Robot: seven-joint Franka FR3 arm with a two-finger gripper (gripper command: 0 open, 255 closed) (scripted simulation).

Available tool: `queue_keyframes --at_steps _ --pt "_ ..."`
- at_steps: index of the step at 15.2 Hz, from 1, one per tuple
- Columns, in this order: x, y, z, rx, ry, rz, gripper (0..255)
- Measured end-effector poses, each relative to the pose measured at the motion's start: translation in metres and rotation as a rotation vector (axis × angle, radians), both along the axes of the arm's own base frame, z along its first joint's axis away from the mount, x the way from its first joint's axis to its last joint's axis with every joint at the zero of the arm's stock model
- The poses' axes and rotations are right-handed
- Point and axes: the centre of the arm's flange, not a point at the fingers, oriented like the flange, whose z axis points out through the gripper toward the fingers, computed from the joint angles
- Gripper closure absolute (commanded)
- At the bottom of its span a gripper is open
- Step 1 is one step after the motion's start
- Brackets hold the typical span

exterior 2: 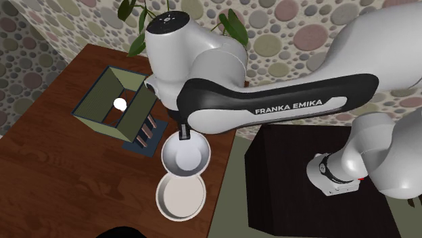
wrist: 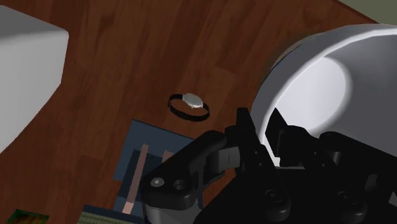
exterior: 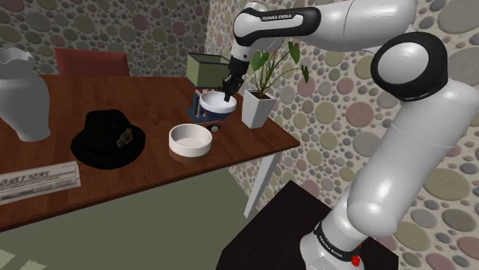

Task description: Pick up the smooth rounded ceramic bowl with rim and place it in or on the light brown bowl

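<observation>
While the white arm is reaching out over the dark wooden table (exterior: 146, 96), the black gripper (exterior: 227, 95) is pinching the rim of the white rounded bowl (exterior: 216, 105). The wrist view is showing one finger inside the wall and the other outside it, clamped on the rim between them. The bowl is hanging mouth-up, clear of the wood. The shallow cream bowl (exterior 2: 180, 197) is sitting on the table near its front edge. In the second exterior view the held bowl is overlapping this bowl's far rim, so it is not centred over it. Under the gripper a wristwatch (wrist: 189, 105) is lying on the wood, just beside a flat blue item (wrist: 141, 156) that is lying partly under an olive-green open box (exterior 2: 111, 91). On the shoulder view's right of the held bowl, a leafy plant is standing in a white planter (exterior: 258, 110). Toward that view's left, a black hat (exterior: 109, 138), a white vase (exterior: 23, 92) and a folded newspaper (exterior: 38, 182) are resting on the table, well apart from both bowls.
</observation>
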Motion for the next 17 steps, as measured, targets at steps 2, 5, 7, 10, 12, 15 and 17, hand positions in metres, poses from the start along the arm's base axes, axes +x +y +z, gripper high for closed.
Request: queue_keyframes --at_steps 2,5,7,10,12,15,17 --pt "0.007 0.026 0.007 0.000 0.000 0.001 255" --pt "0.019 0.066 0.015 -0.001 0.000 0.000 255" --pt "0.027 0.089 0.015 0.000 0.000 0.001 255" --pt "0.027 0.094 0.002 0.000 0.001 -0.001 255" --pt "0.029 0.094 -0.009 0.000 0.001 -0.001 255" --pt "0.029 0.094 -0.024 0.000 0.001 -0.001 255" --pt "0.030 0.094 -0.034 0.000 0.001 -0.001 255"
